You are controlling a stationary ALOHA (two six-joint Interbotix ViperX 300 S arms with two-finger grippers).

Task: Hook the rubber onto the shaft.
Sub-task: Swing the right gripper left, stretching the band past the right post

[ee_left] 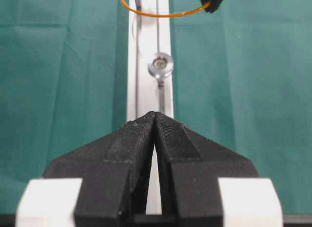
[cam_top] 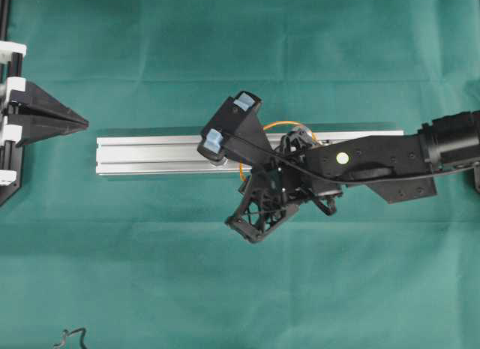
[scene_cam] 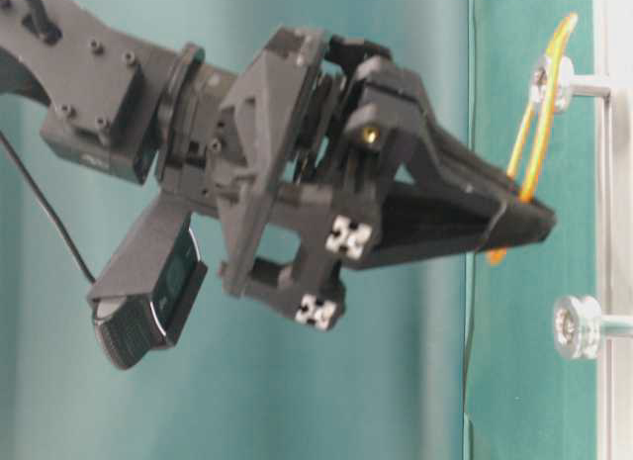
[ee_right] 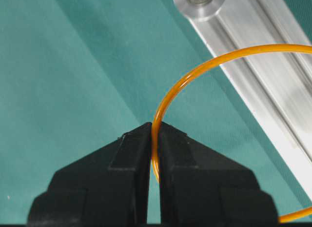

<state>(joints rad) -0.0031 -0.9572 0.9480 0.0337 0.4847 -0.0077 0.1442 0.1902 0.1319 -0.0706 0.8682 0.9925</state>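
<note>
A: Where is the rubber (ee_right: 181, 85) at this moment?

B: Pinched in the right tool (ee_right: 153, 127). The right wrist view shows both black fingers (ee_right: 117, 163) pressed together with the orange cord running up through the seam between them, then arching over toward the silver rail (cam_top: 157, 154).

A: And its far end?

B: The table-level view shows the loop curving slack from the fingertips up past the upper shaft (scene_cam: 551, 82), lying over that shaft's round flanged head. Whether it sits fully behind the flange, I cannot tell. The lower shaft (scene_cam: 577, 326) stands bare, apart from the band.

A: The left side?

B: The left tool (ee_left: 154, 114) hangs at the left end of the rail, well apart from the band. Its fingers meet at the tips and grip nothing. Its own camera looks along the rail: the nearer shaft head in the middle of the frame, the orange loop at the top edge.

A: The setting?

B: Rail lying flat on a green cloth over the desk (cam_top: 225, 281), the right arm reaching in from the right edge across it, wrist rolled.
</note>
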